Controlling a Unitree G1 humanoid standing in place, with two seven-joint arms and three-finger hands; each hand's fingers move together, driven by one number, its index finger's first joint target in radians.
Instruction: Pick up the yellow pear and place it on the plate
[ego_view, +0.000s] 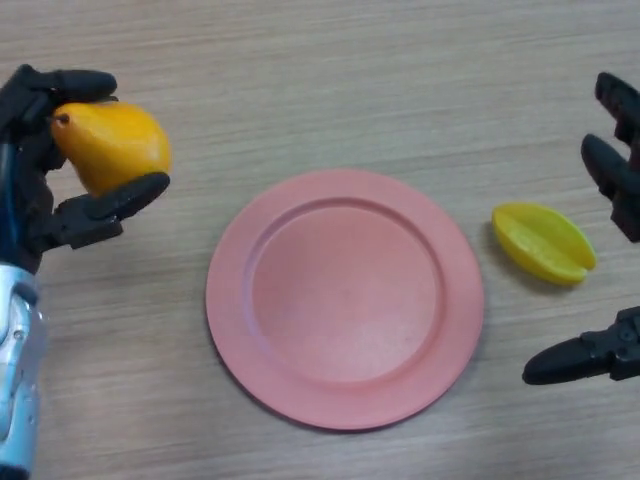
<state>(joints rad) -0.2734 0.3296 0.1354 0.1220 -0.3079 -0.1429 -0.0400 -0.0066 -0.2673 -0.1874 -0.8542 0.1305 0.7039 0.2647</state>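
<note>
My left hand (40, 190) is at the left edge, shut on the yellow-orange pear (112, 145), with fingers over its top and the thumb under it. The pear is held left of the pink plate (300, 390), which lies flat in the middle of the wooden table and holds nothing. My right hand (615, 170) is at the right edge, open and empty, its fingers and thumb spread around the space right of a yellow starfruit-shaped piece.
A yellow ridged fruit piece (542, 242) lies on the table just right of the plate, between the plate and my right hand. Bare wooden tabletop (330, 80) extends beyond the plate.
</note>
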